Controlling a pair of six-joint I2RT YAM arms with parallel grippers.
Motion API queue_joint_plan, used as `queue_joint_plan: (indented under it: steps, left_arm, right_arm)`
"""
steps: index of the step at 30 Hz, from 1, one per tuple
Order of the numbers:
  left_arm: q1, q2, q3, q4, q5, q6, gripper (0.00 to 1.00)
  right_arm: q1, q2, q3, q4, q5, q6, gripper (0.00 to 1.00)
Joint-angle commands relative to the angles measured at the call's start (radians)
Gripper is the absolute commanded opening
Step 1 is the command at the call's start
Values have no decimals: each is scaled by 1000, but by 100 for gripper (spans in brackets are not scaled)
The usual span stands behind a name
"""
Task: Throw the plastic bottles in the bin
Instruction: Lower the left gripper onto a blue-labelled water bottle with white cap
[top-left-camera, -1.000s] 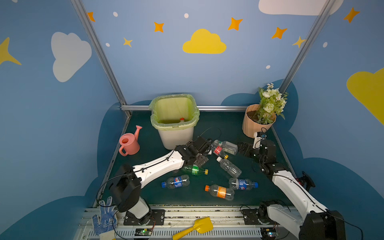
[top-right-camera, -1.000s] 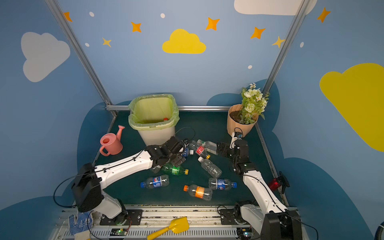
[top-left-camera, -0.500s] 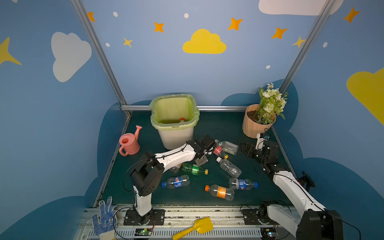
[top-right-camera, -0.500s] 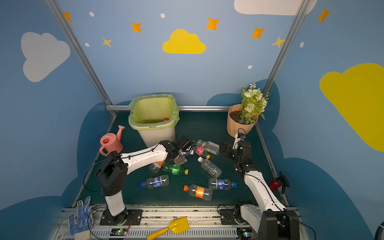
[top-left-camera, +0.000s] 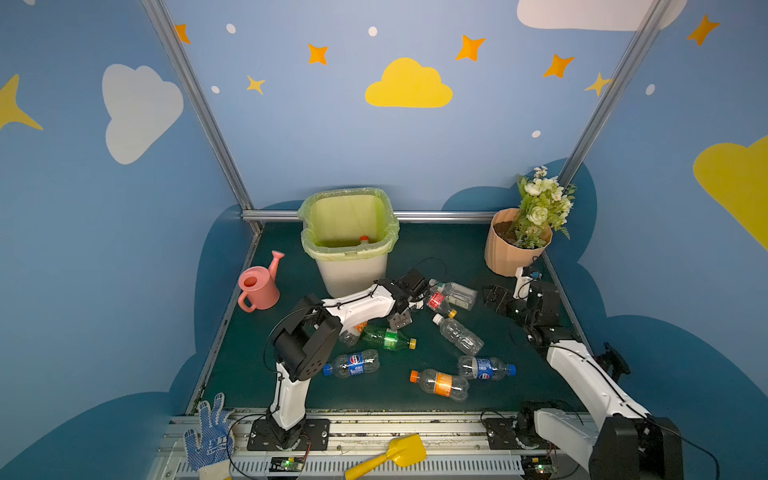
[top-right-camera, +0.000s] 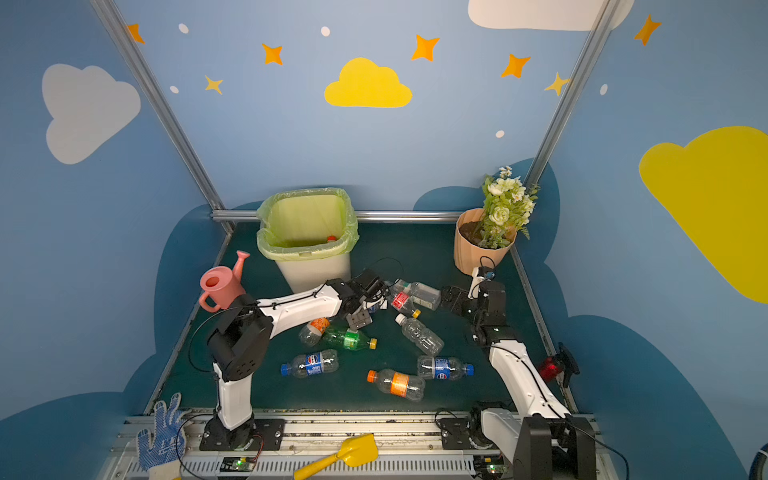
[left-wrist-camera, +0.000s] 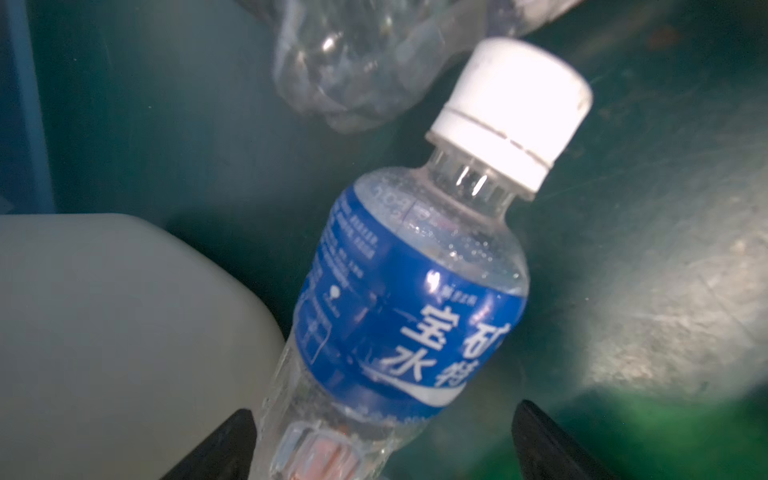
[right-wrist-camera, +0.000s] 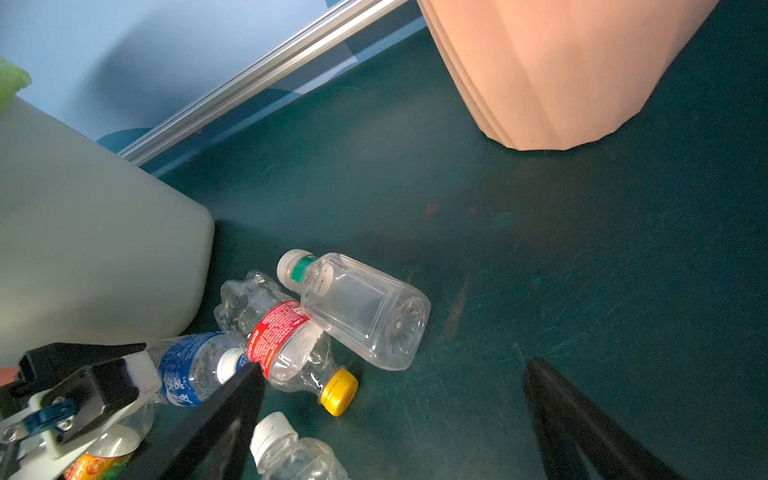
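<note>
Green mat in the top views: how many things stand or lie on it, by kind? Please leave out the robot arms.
plastic bottles: 9
bin: 1
watering can: 1
flowerpot: 1
Total: 12
One red cap shows inside the bin; it is not counted.

Arms — white links, black joints, thin black cables.
</note>
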Motion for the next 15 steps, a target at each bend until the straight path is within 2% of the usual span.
queue_joint_plan:
  steps: [1, 6, 15]
  left_arm:
    - [12, 15, 1, 24, 28, 29, 95]
    - [19, 28, 6, 43, 50, 50, 89]
    - [19, 28, 5, 54, 88, 58, 73]
  right_arm:
    - [-8, -2, -3, -13, -15, 10, 97]
    - [-11, -18, -11, -18, -1, 22, 97]
    - [-21, -53, -29, -68, 34, 15, 97]
